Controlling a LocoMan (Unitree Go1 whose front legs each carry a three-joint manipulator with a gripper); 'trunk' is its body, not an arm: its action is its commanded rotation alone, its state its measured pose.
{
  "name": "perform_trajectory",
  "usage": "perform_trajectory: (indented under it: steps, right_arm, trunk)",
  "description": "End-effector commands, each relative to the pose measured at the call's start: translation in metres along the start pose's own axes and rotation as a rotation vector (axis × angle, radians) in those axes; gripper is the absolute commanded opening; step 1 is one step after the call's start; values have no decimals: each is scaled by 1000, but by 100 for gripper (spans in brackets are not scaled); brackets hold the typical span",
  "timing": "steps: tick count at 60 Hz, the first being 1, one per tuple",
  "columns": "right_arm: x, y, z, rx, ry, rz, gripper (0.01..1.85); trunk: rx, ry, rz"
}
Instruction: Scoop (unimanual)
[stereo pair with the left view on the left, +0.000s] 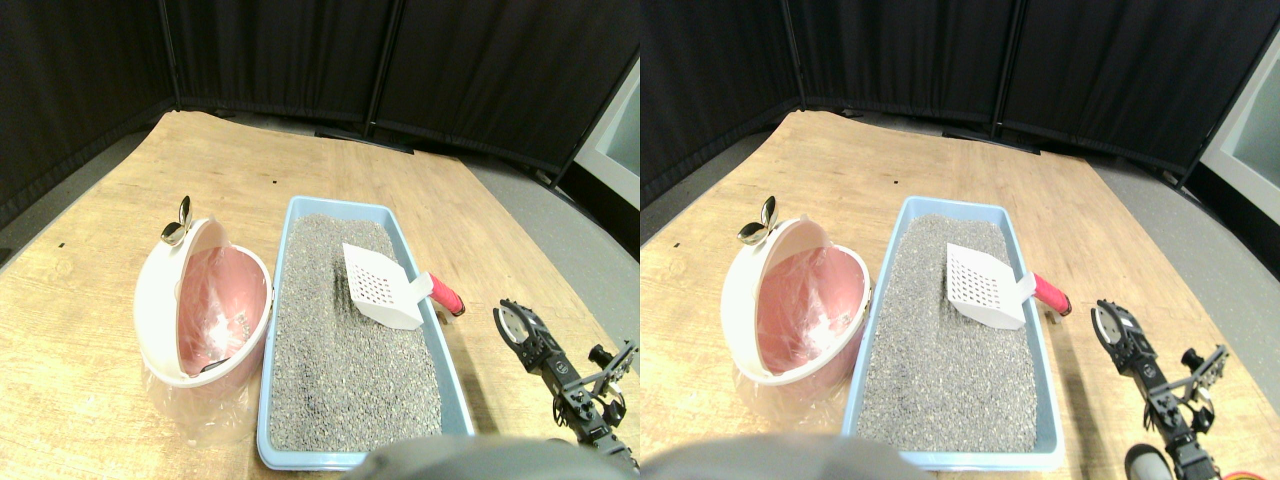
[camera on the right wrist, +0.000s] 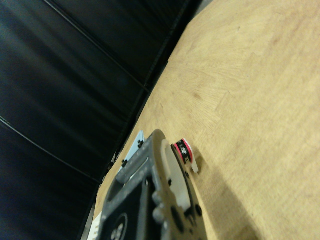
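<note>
One step: we must first get hold of the scoop's handle — nothing can be scooped before that.
Scoop: the white scoop (stereo pair with the left view on the left: 380, 287) lies on the grey litter (stereo pair with the left view on the left: 345, 350) in the blue tray (stereo pair with the left view on the left: 450, 385), with its holey blade pointing into the tray.
Handle: the red handle (stereo pair with the left view on the left: 447, 295) sticks out over the tray's right rim, just past the edge.
Our gripper: the right gripper (stereo pair with the left view on the left: 513, 325) hangs near the handle, to its right and a little closer to us, not touching it.
Jaws: we cannot tell if they are spread or pressed together — the wrist view shows only the dark jaw frame and the red handle end (camera on the right wrist: 183, 151) peeping past it.
Bin: the pink and white bin (stereo pair with the left view on the left: 205, 305) lies tipped open on the left of the tray, touching its side; it looks like the place to dump.
How to do it well: we should come at the handle from the side, line the jaws across it, and pinch the middle of the red part, not the tip.
Watch out: a bump on the handle could push the scoop off the rim and down into the litter.
</note>
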Motion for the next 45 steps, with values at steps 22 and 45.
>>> perform_trajectory:
  steps: [22, 45]
  right_arm:
    - [-5, 8, -14, 3, -43, -11, 6]
    - [1, 13, -13, 15, -44, -10, 6]
  trunk:
    - [-2, -11, -16]
    - [-4, -10, -16]
